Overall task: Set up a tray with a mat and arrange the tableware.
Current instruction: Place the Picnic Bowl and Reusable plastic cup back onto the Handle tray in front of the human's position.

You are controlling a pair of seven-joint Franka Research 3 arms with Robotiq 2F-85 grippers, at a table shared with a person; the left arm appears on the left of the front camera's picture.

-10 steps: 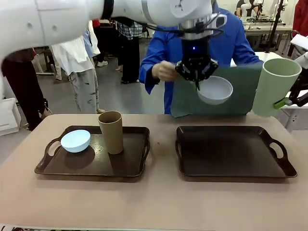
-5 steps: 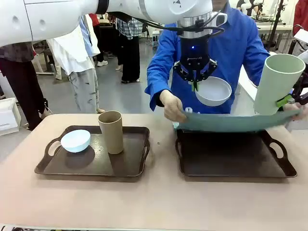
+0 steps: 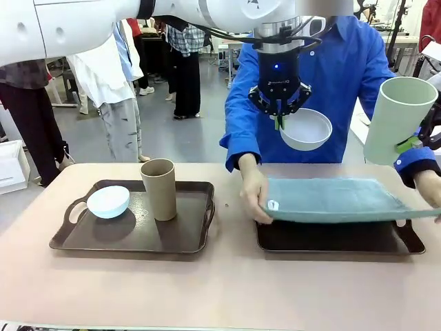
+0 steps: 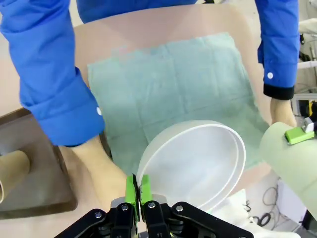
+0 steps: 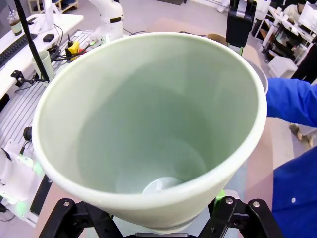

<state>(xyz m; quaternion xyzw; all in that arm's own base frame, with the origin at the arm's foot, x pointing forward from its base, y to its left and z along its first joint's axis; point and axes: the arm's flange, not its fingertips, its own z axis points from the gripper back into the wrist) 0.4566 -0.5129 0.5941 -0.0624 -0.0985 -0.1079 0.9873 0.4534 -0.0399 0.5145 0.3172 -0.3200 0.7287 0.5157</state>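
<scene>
gripping the white bowl (image 3: 306,129) by its rim in the shut left jaws, above the mat (image 3: 331,200) over the tray (image 3: 324,238); hugging the green cup (image 3: 396,121) in the wide right jaws.

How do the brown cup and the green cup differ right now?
The brown cup is tan-brown; the green cup is pale green. The brown cup stands upright on the left tray; the green cup hangs in the air, slightly tilted. Nothing grips the brown cup; the right claw holds the green cup. Both are tall and handleless.
</scene>
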